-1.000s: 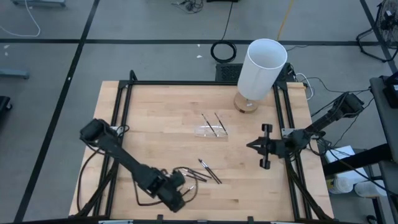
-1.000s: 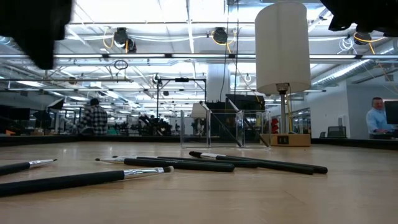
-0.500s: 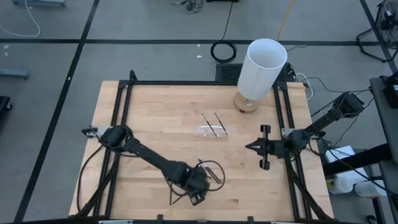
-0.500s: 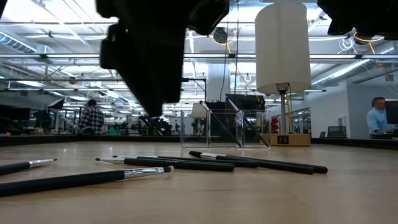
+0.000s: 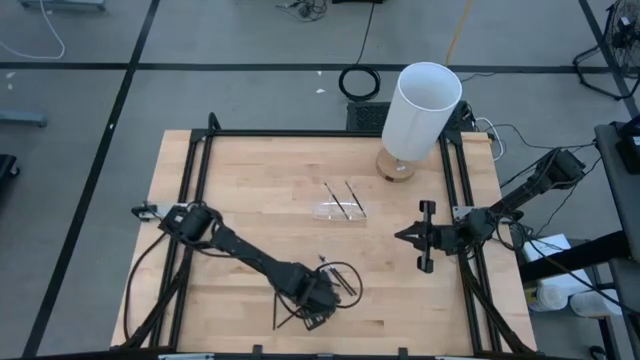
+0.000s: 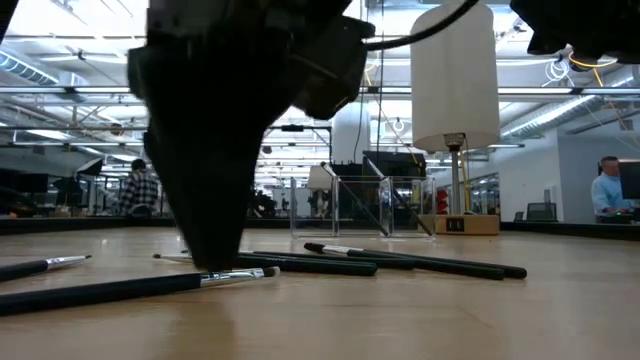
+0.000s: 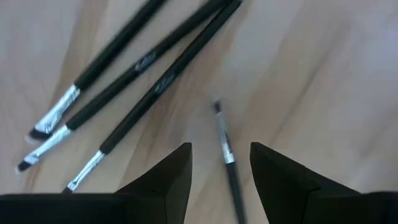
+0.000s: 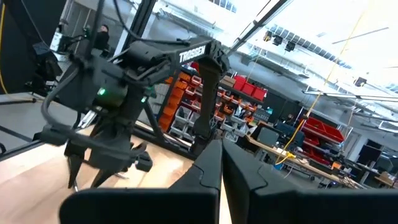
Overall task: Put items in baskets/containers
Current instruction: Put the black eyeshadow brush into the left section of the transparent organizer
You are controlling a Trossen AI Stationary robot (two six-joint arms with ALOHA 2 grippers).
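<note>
The table [image 5: 250,190] is pale wood inside a black frame. Landmark: the tall white cylinder [image 5: 422,108] on a round wooden base, at the table's far right corner.

The left arm reaches from the side of the table opposite the cylinder to the near edge, well apart from the cylinder. Its gripper [image 5: 318,297] points down over a cluster of sticks [image 5: 337,275], tips close to the wood. In the left wrist view its fingers [image 7: 168,177] are spread, with one stick [image 7: 227,155] lying flat between them, not pinched. Three more sticks [image 7: 140,68] lie side by side just beyond, pale tips together.

The right gripper [image 5: 403,235] hovers near the table's right rail, nearer to the camera than the cylinder, pointing inward. Its fingers [image 8: 208,165] are pressed together and hold nothing.

The clear tray [image 5: 338,210] sits near mid-table, between the cylinder and the stick cluster. Two sticks [image 5: 341,197] lean in it, ends poking past its far rim.

In the low view, more sticks [image 6: 420,260] lie flat across the table in front of the cylinder.
</note>
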